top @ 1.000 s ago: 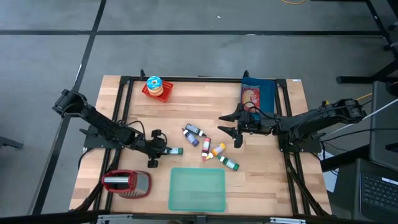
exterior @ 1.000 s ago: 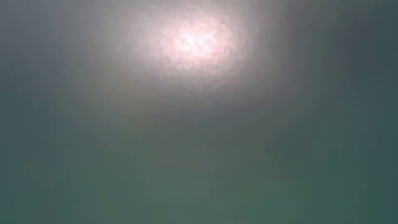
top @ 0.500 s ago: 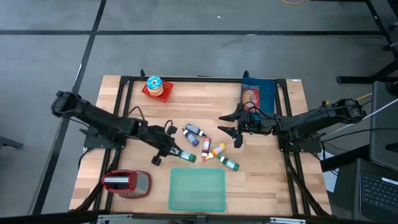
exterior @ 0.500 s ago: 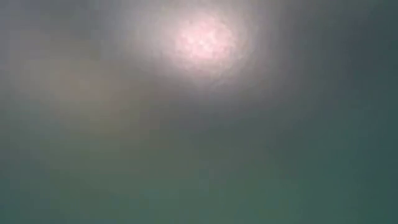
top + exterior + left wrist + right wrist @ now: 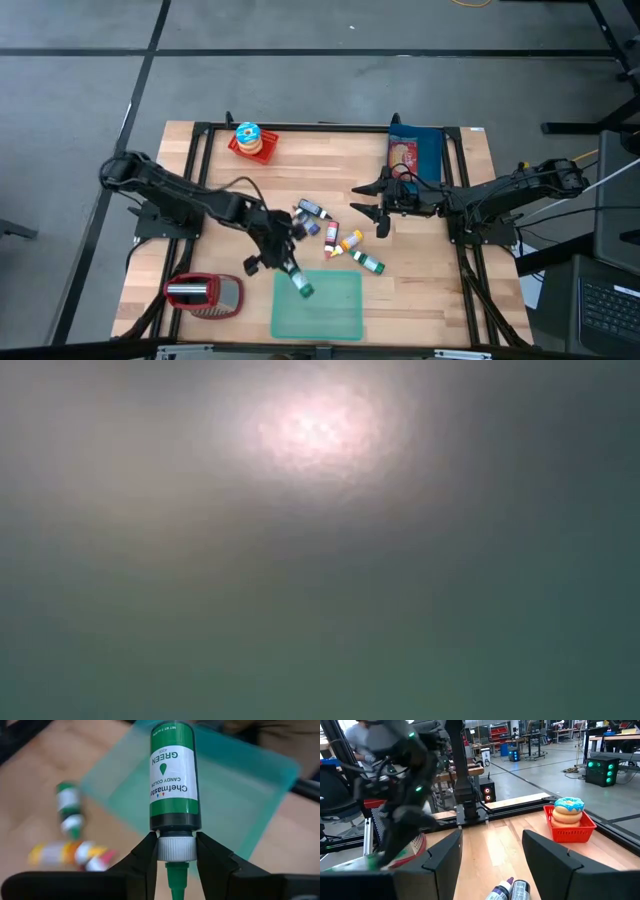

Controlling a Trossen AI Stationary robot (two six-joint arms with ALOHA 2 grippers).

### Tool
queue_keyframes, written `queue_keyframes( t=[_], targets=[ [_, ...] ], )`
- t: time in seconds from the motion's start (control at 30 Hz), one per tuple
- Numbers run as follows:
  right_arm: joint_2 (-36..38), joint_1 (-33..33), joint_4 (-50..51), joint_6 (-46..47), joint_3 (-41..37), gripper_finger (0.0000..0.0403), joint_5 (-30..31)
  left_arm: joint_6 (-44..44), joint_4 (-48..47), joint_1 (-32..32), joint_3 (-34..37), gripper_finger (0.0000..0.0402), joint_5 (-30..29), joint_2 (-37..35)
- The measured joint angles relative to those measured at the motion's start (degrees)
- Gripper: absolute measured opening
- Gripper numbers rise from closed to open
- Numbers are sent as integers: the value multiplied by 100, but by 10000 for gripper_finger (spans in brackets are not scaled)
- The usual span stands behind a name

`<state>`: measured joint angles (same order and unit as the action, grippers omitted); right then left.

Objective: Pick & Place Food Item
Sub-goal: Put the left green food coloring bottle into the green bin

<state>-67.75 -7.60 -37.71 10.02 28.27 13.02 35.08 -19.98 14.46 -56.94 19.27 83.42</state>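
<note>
A green food-colouring bottle (image 5: 174, 775) with a white label hangs over the far left corner of a translucent green tray (image 5: 325, 310). My left gripper (image 5: 285, 263) is shut on it. In the left wrist view the bottle's base points away from the gripper (image 5: 175, 851) and its green nozzle points back toward the wrist. Several other small bottles (image 5: 335, 238) lie on the wooden table's middle. My right gripper (image 5: 372, 210) hovers open and level right of them, holding nothing. The low view shows only blur. My left gripper pinches the bottle's white ribbed cap (image 5: 175, 847), just below the green body, between its two fingers (image 5: 148, 854). The fingers slant down toward the table's near right and run along the bottle's length. The bottle is lifted clear, sticking out past the fingertips over the tray.
A red basket with a blue-iced doughnut (image 5: 250, 141) stands at the far left. A blue box (image 5: 414, 153) lies at the far right. A red and silver object (image 5: 203, 293) sits near the front left corner, beside the tray.
My left gripper has risen and swung toward the table's right and near edge, rolling its wrist. The green bottle has gone with it, from low above the wood left of the loose bottles to over the tray's far left corner, now pointing down and forward.
</note>
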Motion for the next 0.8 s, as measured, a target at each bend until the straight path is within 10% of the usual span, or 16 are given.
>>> queue_keyframes(
  t=[0.8],
  targets=[
    [0, -147, 198, 312, 0, 210, 133, 1858, -40, 405, -451, 99, 1631, 1691]
  ],
)
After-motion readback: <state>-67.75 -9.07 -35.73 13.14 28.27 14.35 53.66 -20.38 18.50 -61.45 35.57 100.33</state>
